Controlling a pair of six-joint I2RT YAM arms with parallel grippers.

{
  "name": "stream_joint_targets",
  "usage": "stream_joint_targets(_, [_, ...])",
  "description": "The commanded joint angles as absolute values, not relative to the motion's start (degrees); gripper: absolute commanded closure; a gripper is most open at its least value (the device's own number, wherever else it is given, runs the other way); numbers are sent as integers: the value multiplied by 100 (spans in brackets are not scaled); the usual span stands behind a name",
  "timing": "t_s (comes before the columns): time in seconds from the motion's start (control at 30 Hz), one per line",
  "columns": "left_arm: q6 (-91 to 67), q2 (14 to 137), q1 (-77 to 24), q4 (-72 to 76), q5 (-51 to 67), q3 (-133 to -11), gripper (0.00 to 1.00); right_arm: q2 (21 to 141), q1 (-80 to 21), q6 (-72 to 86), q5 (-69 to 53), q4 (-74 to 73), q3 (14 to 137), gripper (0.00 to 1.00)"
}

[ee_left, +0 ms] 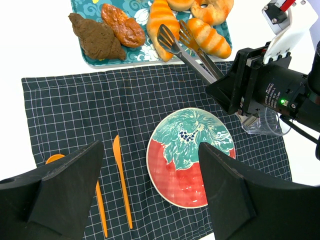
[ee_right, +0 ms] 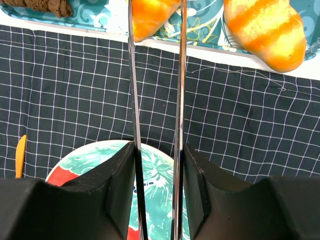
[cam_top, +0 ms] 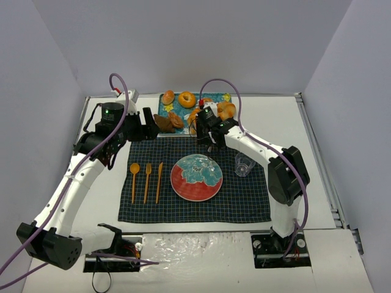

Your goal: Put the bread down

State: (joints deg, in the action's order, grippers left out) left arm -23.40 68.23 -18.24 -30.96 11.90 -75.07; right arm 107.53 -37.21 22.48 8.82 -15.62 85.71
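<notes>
Tongs (ee_left: 192,55) clamped in the right gripper (ee_right: 158,152) straddle the croissant (ee_left: 159,22), which sits on the tray (ee_left: 82,7) at upper centre. Nothing is on the plate (ee_left: 192,135) yet, so lifting and placing remain. The left gripper (ee_left: 151,150) hangs wide.

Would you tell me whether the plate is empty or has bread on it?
Empty. The plate shows only its red-and-teal glaze; the bread lies on the tray by the tongs.

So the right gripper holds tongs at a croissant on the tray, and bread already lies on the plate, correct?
No: the left wrist view shows the plate bare. The right gripper does hold tongs at a croissant on the tray.
</notes>
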Motion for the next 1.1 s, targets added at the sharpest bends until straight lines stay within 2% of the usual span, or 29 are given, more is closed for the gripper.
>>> stream_joint_targets(0.0, [-2364,6732,-1802,-2733,1143,-7524,27,10385,-3727,2301,1080,-1335,8728,100])
stream_joint_targets(0.7, [-2382,6732,-1802,-2742,1143,-7532,27,9431,-3727,2285,1051,-1702,8744,100])
stream_joint_targets(1.07, [-2400,6723,-1802,-2698,1195,-7497,27,8164,-3753,2400,-31,-2513,8445,100])
